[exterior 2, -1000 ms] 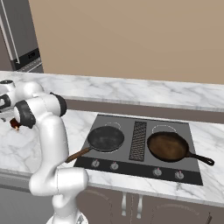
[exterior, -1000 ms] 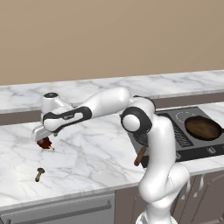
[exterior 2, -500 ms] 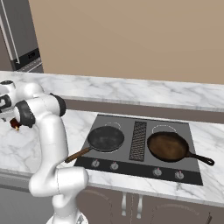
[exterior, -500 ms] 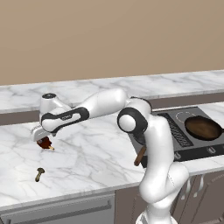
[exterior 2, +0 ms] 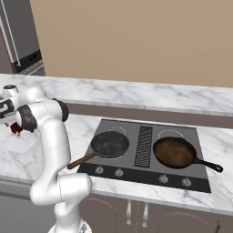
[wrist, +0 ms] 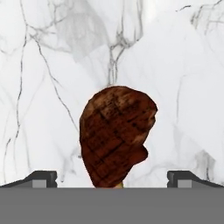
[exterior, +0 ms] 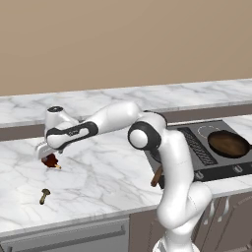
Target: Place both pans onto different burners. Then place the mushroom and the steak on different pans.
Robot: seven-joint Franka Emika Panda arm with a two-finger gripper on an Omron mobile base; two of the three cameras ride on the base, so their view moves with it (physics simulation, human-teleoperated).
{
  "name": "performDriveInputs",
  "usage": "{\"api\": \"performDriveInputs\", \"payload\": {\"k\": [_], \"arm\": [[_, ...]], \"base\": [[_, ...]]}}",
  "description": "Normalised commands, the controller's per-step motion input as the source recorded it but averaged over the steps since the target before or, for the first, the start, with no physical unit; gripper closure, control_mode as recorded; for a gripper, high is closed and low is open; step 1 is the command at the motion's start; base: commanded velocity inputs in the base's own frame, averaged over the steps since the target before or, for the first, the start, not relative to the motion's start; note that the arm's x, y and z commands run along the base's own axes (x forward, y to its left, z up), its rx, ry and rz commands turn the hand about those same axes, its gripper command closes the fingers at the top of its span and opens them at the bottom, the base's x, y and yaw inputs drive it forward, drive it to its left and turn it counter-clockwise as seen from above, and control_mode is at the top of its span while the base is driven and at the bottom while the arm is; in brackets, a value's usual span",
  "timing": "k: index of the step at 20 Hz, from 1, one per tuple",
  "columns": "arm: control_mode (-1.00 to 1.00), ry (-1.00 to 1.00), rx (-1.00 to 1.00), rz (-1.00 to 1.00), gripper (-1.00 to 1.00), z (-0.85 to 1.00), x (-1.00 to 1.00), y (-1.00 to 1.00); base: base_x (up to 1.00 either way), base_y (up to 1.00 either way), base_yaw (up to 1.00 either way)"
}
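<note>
With its jaws spread wide, the gripper (wrist: 112,178) hangs straight above the steak (wrist: 116,133) on the marble counter (wrist: 183,87) (both pans look set), so descend centred before squeezing.

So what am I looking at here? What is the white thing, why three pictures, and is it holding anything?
The white thing is a robot arm in a computer-drawn kitchen. Two pictures come from cameras riding on its base, one behind it on each side, so they show the same marble counter from two angles. The third comes from a camera on the hand, looking down past its two dark fingertips.

On the cooktop sit two pans: a black pan with a wooden handle and a reddish-brown pan. On the counter lie a steak and, nearer the front edge, a small mushroom.

The gripper holds nothing. It hangs open right over the steak, one fingertip on each side.
</note>
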Motion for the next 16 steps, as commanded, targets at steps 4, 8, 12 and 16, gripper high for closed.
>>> {"api": "performDriveInputs", "payload": {"k": [4, 8, 12, 16], "arm": [[-1.00, 0.00, 0.00, 0.00, -1.00, -0.28, 0.08, 0.14], [-1.00, 0.00, 0.00, 0.00, -1.00, -0.20, 0.06, 0.11], [-1.00, 0.00, 0.00, 0.00, -1.00, -0.14, 0.02, 0.09], [-1.00, 0.00, 0.00, 0.00, -1.00, -0.15, 0.01, 0.07]], "base": [[0.00, 0.00, 0.00], [0.00, 0.00, 0.00], [0.00, 0.00, 0.00], [0.00, 0.00, 0.00]]}}
